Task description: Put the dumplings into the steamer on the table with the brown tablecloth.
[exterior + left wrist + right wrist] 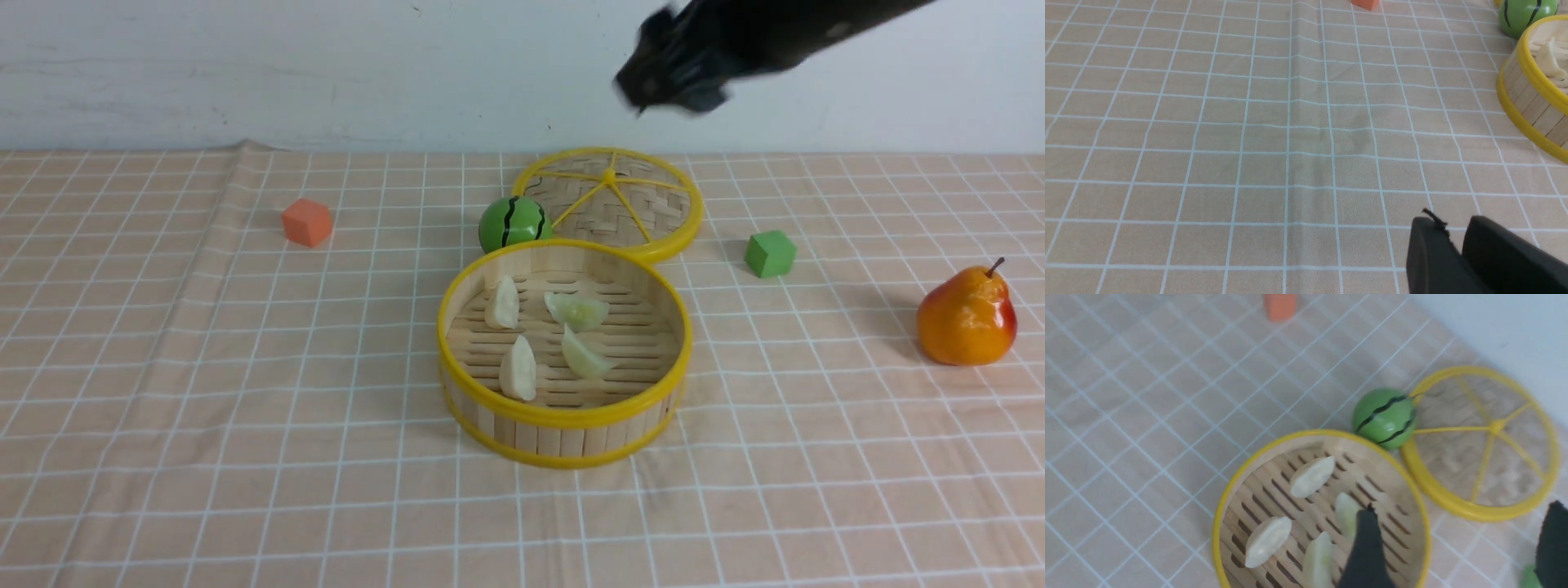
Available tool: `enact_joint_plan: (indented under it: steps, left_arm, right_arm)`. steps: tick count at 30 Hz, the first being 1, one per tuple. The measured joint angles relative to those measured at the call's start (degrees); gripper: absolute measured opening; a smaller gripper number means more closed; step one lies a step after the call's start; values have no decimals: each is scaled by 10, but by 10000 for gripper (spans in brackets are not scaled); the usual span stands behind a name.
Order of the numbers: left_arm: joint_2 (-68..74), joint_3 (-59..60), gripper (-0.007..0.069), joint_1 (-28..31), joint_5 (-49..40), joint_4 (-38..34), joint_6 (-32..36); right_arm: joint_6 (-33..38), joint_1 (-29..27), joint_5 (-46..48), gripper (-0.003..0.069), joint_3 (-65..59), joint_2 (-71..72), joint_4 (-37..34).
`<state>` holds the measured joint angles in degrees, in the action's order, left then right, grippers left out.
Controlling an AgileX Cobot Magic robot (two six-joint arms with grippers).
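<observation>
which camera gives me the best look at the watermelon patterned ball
The right wrist view: the striped green ball shows there large and almost whole, beside the steamer. The front view shows it smaller, its lower part hidden behind the steamer's rim. The left wrist view catches it only at the picture's edge, partly cut off.

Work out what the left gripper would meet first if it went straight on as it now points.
Most likely the brown tablecloth, left of the steamer, though the left gripper's height is unclear.
</observation>
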<state>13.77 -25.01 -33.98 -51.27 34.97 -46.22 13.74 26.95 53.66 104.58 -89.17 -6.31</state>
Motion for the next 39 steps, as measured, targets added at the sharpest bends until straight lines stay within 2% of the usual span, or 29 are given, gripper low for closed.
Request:
enact_joint_plan:
  steps: [1,3,5,6,7,9,12,15,16,18,19,20,23,31,34,37,39]
  left_arm:
    - [0,0,120,0,0,0,0]
    - [0,0,120,0,0,0,0]
    - [0,0,120,0,0,0,0]
    - [0,0,120,0,0,0,0]
    - [0,0,120,0,0,0,0]
    - [0,0,122,0,0,0,0]
    - [0,0,123,0,0,0,0]
    - [0,0,126,0,0,0,0]
    - [0,0,126,0,0,0,0]
    - [0,0,126,0,0,0,0]
    - [0,0,126,0,0,0,0]
    - [0,0,126,0,0,0,0]
    - [0,0,127,0,0,0,0]
    - [0,0,127,0,0,0,0]
    - [0,0,127,0,0,0,0]
    - [0,0,132,0,0,0,-1]
    - [0,0,134,0,0,0,-1]
  right_arm:
    - [-17,0,16,407,0,33,12]
    - [-56,0,52,267,-14,101,40]
    - [-76,0,68,168,-48,154,48]
    - [-76,0,68,158,-53,165,48]
    - [-85,0,72,66,-119,211,49]
    - [-87,0,62,-3,-205,267,49]
    - [-88,0,26,-19,-307,321,49]
    - [-88,0,-93,-20,-486,404,49]
    - [-88,0,-93,-20,-496,411,49]
    - [-88,0,-195,-19,-629,446,49]
    - [-88,0,-202,-19,-637,448,49]
    - [-88,0,-255,-19,-710,459,37]
    - [-88,0,-317,-17,-803,463,20]
    - [-89,-26,-404,-16,-913,505,36]
    - [-90,-56,-446,-16,-947,557,39]
    - [-91,-122,-515,-16,-1021,674,41]
    - [-91,-152,-530,-16,-1046,726,41]
